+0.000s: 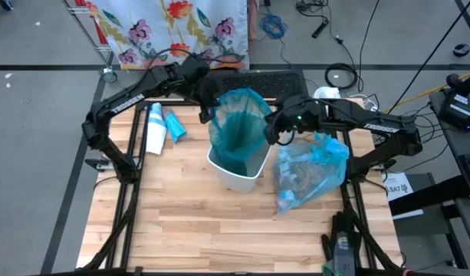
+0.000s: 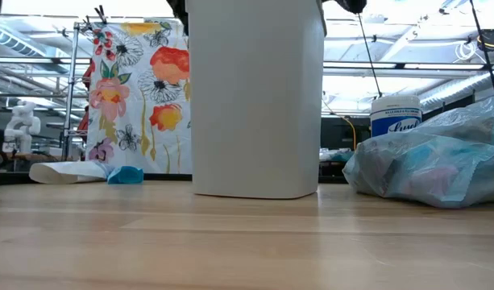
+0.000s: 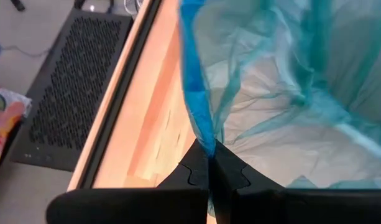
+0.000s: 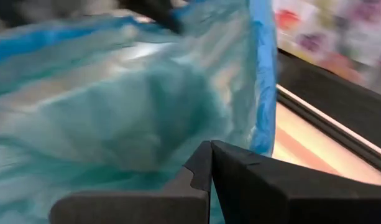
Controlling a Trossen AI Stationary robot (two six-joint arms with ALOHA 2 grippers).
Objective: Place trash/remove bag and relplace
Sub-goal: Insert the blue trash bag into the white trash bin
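Teal-green replacement bag (image 1: 238,126) sits w/ its mouth open over the white bin (image 1: 236,170) at mid-table — relining step in hand. Left gripper (image 3: 209,163) is clamped on the bag's hem at the far-left side; right gripper (image 4: 210,163) is pinched on the hem opposite. Filled pale-blue bag (image 1: 311,172) w/ trash lies just beside the bin, on its right. Next, I'd judge: stretch hem outward & down over the rim — slack film could slip or tear.

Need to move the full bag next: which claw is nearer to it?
Right. The right claw, shut on the teal liner's rim, is just above the full trash bag. The left claw grips the rim across the white bin.
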